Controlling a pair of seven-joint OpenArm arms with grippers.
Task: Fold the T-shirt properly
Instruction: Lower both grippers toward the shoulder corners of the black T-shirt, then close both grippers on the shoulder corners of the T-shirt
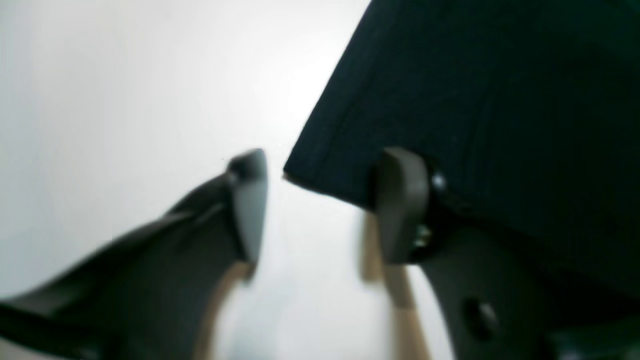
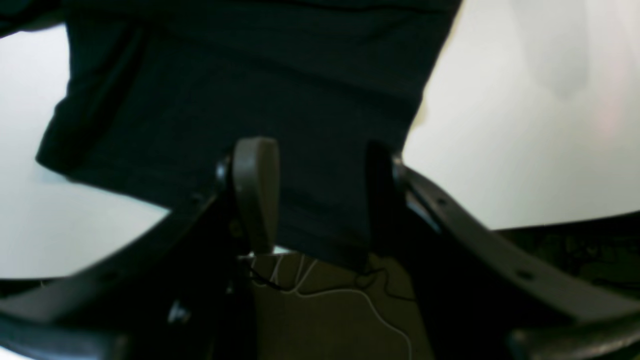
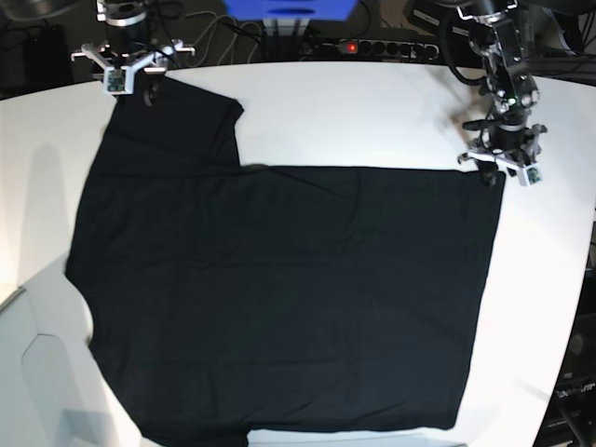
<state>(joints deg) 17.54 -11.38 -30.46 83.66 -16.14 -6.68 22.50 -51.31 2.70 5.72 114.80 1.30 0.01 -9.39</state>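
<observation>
Large black cloth T-shirt (image 3: 279,289) flat; left gripper (image 1: 320,205) gapes astride its 2 o'clock corner, right gripper (image 2: 320,195) gapes astride the 11 o'clock sleeve. Pinch both edges deep before lifting.

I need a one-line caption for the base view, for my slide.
Black T-shirt spread flat on a white table; left gripper at its hem corner, right gripper at a sleeve.

shirt (image 3: 279,289): flat on table (image 3: 372,121) | left gripper (image 3: 504,169): at shirt's far right corner | right gripper (image 3: 133,79): at shirt's far left sleeve
</observation>
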